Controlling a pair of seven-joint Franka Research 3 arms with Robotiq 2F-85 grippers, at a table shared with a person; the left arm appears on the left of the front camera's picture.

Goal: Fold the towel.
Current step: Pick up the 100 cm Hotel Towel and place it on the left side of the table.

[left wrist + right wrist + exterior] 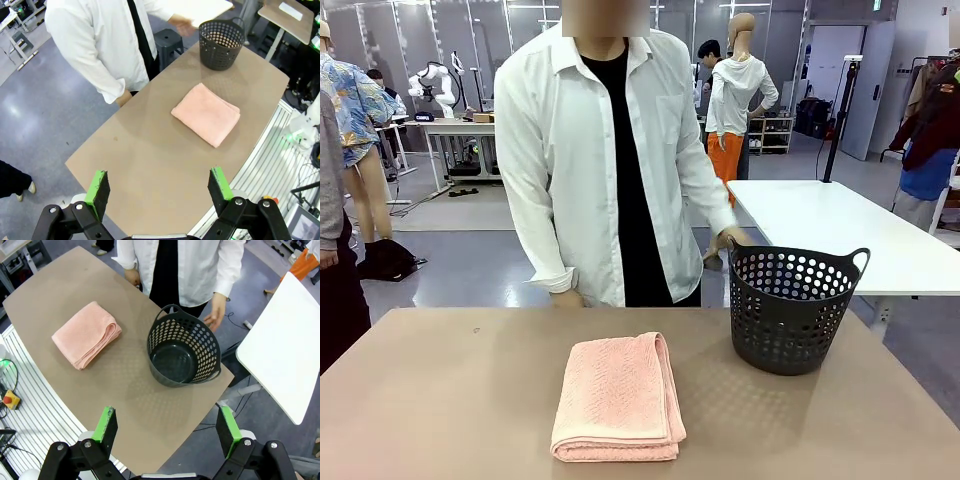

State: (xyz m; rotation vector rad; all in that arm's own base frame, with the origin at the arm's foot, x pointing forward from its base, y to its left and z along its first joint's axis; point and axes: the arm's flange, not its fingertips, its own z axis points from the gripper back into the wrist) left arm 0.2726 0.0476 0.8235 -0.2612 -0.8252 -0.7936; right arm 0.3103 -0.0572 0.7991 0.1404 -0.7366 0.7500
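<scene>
Front view showed the salmon-pink towel (618, 398) lying folded into a thick rectangle near the middle of the tan counter (440, 400), its layered edges facing the robot's side and its rounded fold toward the basket. Well apart from it, to the robot's right and closer to the far edge, stood a dark perforated plastic basket (790, 310) with two loop handles, upright and empty inside as seen from the right wrist view. A person in a white shirt (570, 150) over a black top stood at the far side of the counter; one hand (732, 240) hung just behind the basket's rim, and the other hand (566, 297) rested at the counter's far edge. From the left wrist view, the left claw (159, 187) hung high above the counter, its green-padded fingers spread wide and holding nothing. From the right wrist view, the right claw (169, 427) hung likewise above the counter's near edge, fingers spread wide and empty.
</scene>
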